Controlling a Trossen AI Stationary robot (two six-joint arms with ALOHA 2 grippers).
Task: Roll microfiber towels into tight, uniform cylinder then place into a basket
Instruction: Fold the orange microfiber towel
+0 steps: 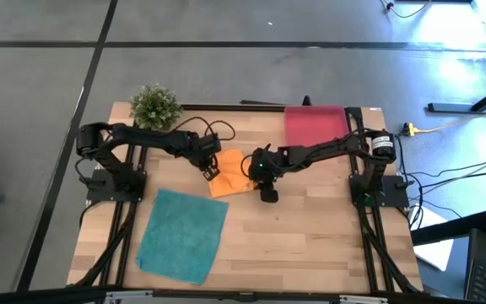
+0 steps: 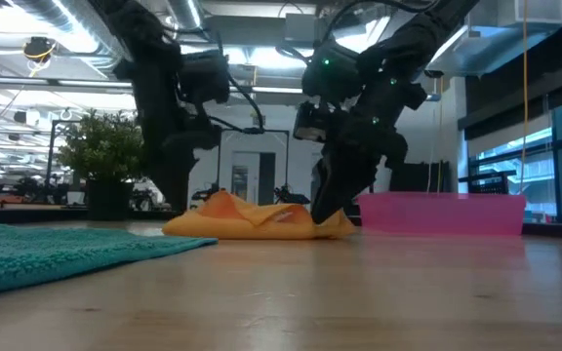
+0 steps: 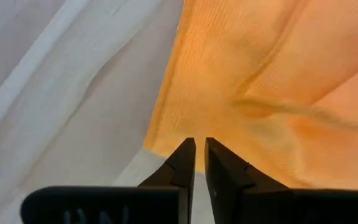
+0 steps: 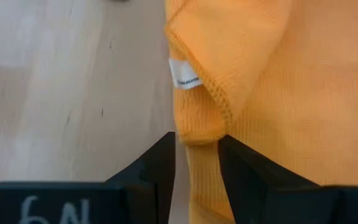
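Note:
The orange towel [image 1: 230, 175] lies crumpled at the table's middle, between my two grippers. My left gripper [image 3: 199, 149] is at its left edge and shut above it. My right gripper [image 4: 197, 163] is at its right side, part open around a fold next to a white label [image 4: 185, 79]. In the low view the orange towel [image 2: 252, 219] humps up from the tabletop. The teal towel [image 1: 182, 235] lies flat at the near left. The pinkish-red basket [image 1: 315, 125] stands at the far right. My left gripper hovers over the orange towel's edge near a corner [image 3: 185, 132], its two nearly closed fingers empty. The fingers come steeply from above. That side of the towel lies on the table. My right gripper pinches a folded-over, hemmed edge of the orange towel [image 4: 197, 134], several layers thick, between its two fingers. The fingers slant down from the table's right. The cloth bunches above the fingers, and the towel's lower part [image 2: 305, 230] rests on the table.
A small green plant [image 1: 155, 105] in a dark pot stands at the far left corner. Cables lie beside the left arm's base at the back. Bare wood lies along the near right of the table.

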